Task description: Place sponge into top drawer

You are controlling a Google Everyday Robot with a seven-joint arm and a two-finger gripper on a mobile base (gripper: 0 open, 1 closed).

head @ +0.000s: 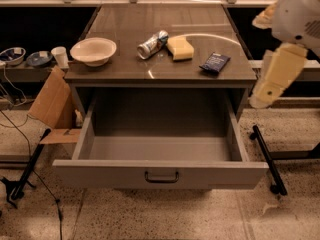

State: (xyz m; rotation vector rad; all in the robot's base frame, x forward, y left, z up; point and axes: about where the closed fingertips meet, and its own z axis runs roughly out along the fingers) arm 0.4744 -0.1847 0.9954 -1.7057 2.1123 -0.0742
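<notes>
The pale yellow sponge [180,47] lies on the tabletop [125,24], right of a tipped drink can [152,44]. The top drawer [160,173] is pulled wide open below the tabletop. Its inside shows only bare grey floor, and a small dark handle [161,176] sits at the centre of its front panel. The cream right gripper and white wrist show at the right edge, beside the table's right front corner. The gripper is open.
A cream bowl [93,50] sits at the tabletop's left and a dark blue flat packet [215,63] at its right front. A cardboard piece [50,101] leans left of the drawer. Black stand legs [267,159] and cables lie on the floor at both sides.
</notes>
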